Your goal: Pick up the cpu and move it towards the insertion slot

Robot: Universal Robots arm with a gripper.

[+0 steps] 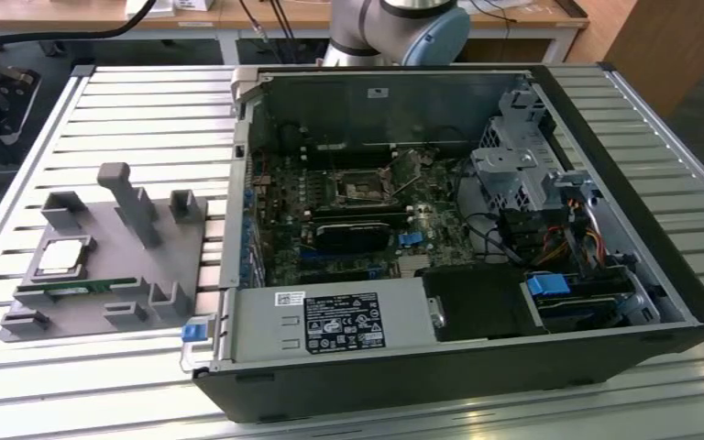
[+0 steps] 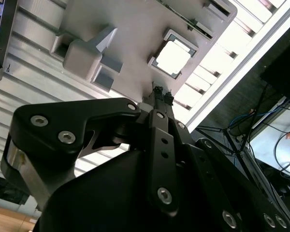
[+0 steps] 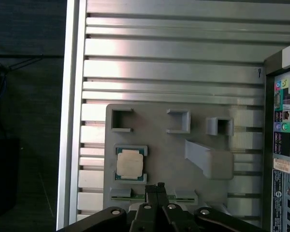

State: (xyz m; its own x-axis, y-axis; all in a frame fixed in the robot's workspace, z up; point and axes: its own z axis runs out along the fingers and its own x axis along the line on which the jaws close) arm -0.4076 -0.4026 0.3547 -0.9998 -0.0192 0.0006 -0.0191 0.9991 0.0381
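While cpu [image 3: 130,163] lies in tray [image 3: 166,157] | hand [image 3: 157,186] seemingly closed, empty

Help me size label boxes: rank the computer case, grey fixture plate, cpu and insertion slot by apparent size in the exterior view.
1. computer case
2. grey fixture plate
3. cpu and insertion slot look alike; unranked.

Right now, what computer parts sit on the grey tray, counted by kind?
cpu: 1
memory stick: 1
Total: 2
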